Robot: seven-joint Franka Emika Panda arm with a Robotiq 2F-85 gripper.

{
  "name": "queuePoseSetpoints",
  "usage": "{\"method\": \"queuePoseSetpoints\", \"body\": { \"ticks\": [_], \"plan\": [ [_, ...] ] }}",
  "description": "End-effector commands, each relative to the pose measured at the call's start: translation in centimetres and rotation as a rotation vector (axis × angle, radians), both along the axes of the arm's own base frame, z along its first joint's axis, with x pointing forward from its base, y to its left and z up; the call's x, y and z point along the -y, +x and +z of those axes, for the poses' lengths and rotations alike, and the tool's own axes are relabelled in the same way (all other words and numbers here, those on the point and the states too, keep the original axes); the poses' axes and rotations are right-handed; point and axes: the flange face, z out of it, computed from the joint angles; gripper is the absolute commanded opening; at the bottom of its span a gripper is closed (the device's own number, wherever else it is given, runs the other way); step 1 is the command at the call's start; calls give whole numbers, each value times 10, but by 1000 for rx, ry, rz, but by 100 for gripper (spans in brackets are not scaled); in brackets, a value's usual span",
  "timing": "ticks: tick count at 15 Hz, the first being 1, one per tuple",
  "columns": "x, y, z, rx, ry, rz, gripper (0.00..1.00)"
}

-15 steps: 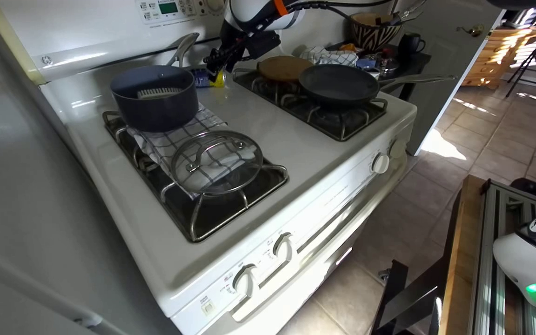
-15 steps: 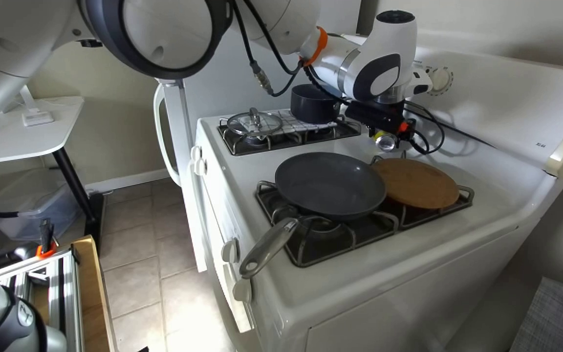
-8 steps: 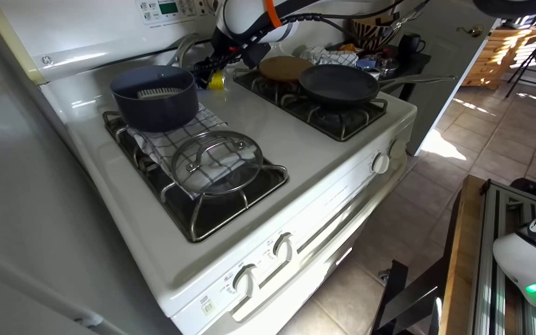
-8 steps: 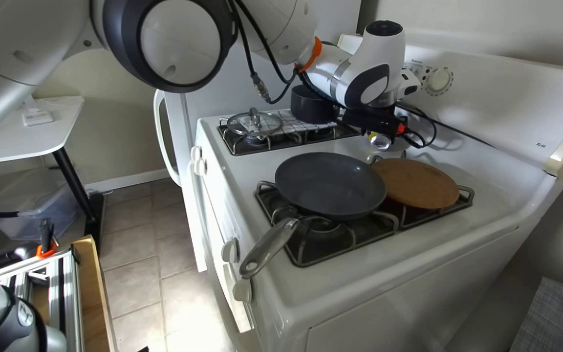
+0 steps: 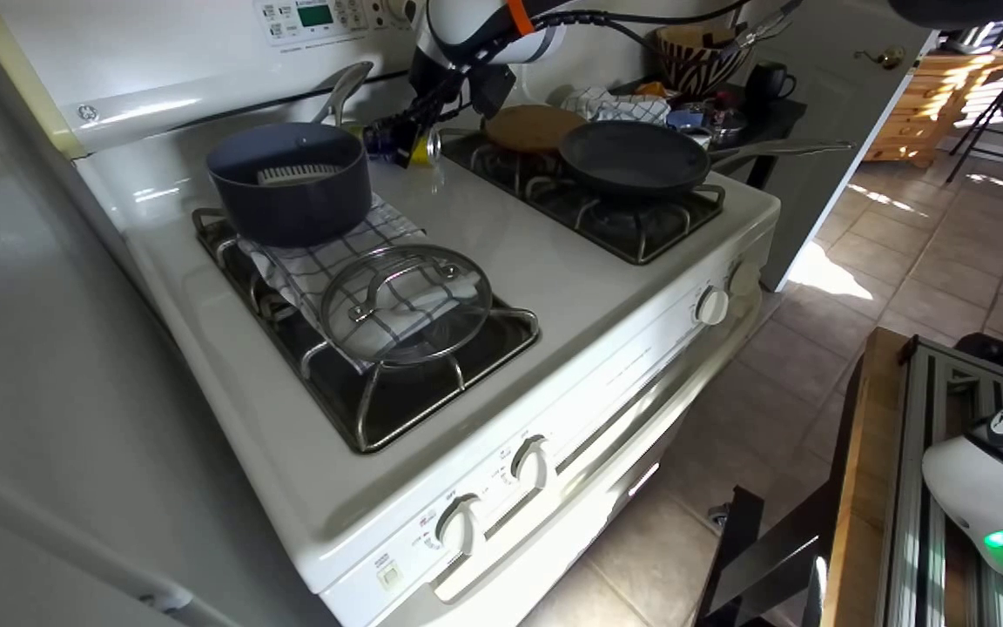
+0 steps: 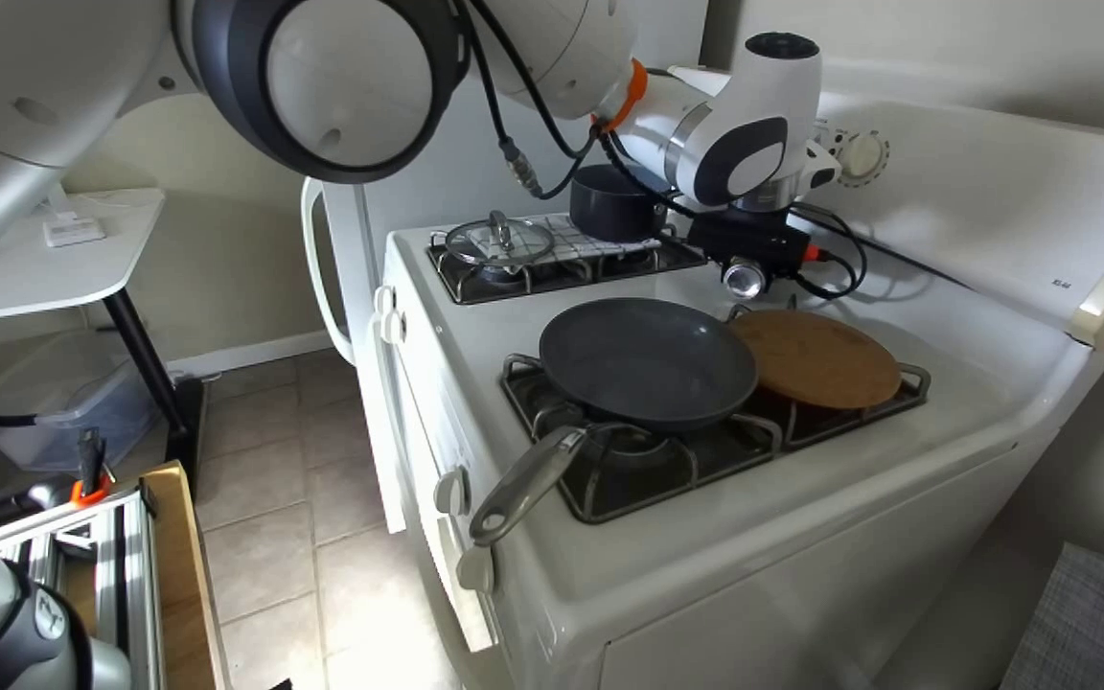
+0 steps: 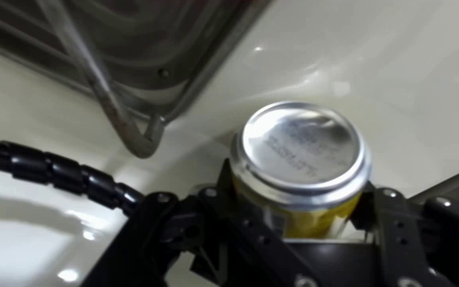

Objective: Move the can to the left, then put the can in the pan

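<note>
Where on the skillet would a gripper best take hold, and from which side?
Probably mid-length on the grey handle of the skillet, coming from above and closing across its narrow width. The handle is long and slim and juts clear of the body, leaving both long sides exposed; the body is round, low-sided and looks too wide to span.

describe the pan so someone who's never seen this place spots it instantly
On the white stove, find the flat brown wooden disc. Beside it sits the pan, round and dark. Unlike the disc, it has a silver handle; unlike the deep pot across the stove, it is wide and shallow.
</note>
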Motion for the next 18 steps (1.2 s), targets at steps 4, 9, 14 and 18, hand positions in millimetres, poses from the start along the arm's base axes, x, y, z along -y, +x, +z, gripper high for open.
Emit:
{"method": "queuePoseSetpoints", "body": {
  "ticks": [4,9,14,18],
  "plan": [
    [41,-16,49,-82,45,65,36],
    [53,-27,80,-106,55,123,36],
    [76,-44,93,-133,4,158,36],
    [106,-64,97,-131,-13,126,36]
  ]
}}
